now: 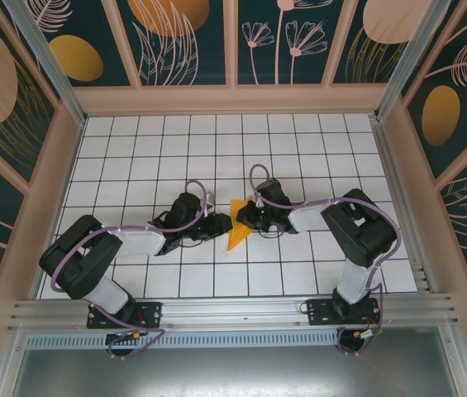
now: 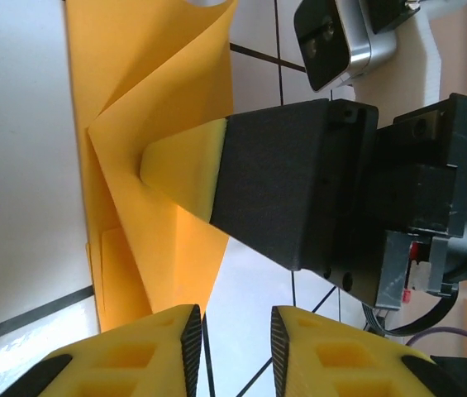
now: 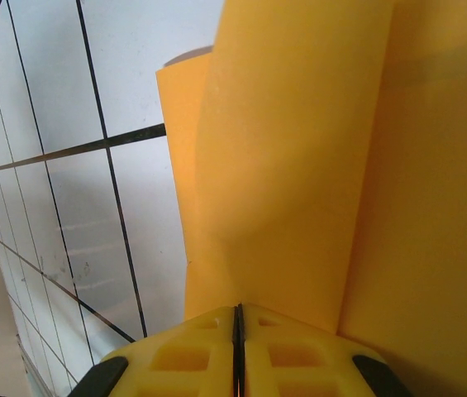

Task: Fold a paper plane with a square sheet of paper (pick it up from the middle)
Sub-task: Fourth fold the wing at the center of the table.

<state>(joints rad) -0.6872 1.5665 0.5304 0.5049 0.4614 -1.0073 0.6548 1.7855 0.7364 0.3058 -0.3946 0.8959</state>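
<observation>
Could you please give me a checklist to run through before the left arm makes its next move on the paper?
1. The paper is on the table: ok.
2. Right fingers closed, tip resting on the paper: ok.
3. Left fingers apart, nothing between them: ok.
4. The paper lies flat: not ok, one flap curls upward.
5. Creases sharp and aligned: cannot tell.

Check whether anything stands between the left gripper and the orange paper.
Nothing visible does. The paper lies on the table just ahead of the left gripper, whose fingers are slightly parted. The right gripper, closed, rests its tip on the paper farther on.
</observation>
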